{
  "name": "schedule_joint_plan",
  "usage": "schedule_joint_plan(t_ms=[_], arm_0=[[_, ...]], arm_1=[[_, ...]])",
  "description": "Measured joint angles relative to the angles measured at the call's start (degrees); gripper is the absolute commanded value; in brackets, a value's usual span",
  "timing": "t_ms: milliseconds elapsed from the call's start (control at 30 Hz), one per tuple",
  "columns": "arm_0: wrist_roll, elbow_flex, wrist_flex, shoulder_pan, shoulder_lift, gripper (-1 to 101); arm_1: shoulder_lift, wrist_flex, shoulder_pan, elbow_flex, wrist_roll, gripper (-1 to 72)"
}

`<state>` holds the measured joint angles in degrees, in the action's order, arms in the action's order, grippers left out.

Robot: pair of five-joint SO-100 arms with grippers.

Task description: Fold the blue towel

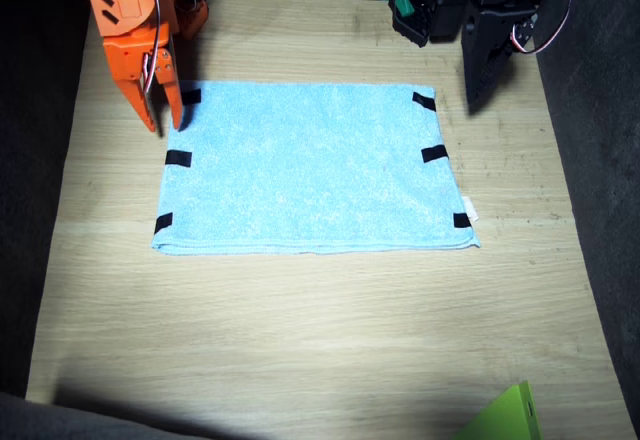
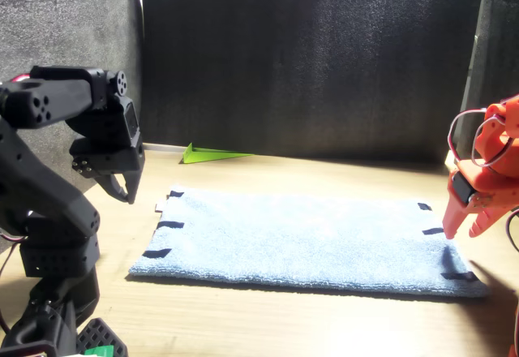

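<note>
Spread flat on the tabletop (image 1: 300,320), the blue towel (image 1: 310,170) lies ready for folding, edges exposed. Right gripper (image 1: 165,120) hovers over its near corner; left gripper (image 1: 480,85) hangs beyond the opposite edge; jaw gaps cannot be told.

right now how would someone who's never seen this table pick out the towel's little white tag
Start at the wooden table, then the blue towel lying flat in its middle. At the towel's short edge nearer the black left arm sits the white tag, the only pale bit among black tape marks.

Blue towel (image 1: 310,168) – spread flat on wooden table, black tape marks at short edges
</note>
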<state>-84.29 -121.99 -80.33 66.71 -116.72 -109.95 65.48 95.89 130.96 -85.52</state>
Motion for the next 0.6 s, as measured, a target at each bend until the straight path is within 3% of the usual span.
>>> schedule_joint_plan(t_ms=[600], arm_0=[[0.0,0.0,1.9,-1.6,1.7,0]], arm_1=[[16.7,2.3,3.0,-14.4,-1.8,24.7]])
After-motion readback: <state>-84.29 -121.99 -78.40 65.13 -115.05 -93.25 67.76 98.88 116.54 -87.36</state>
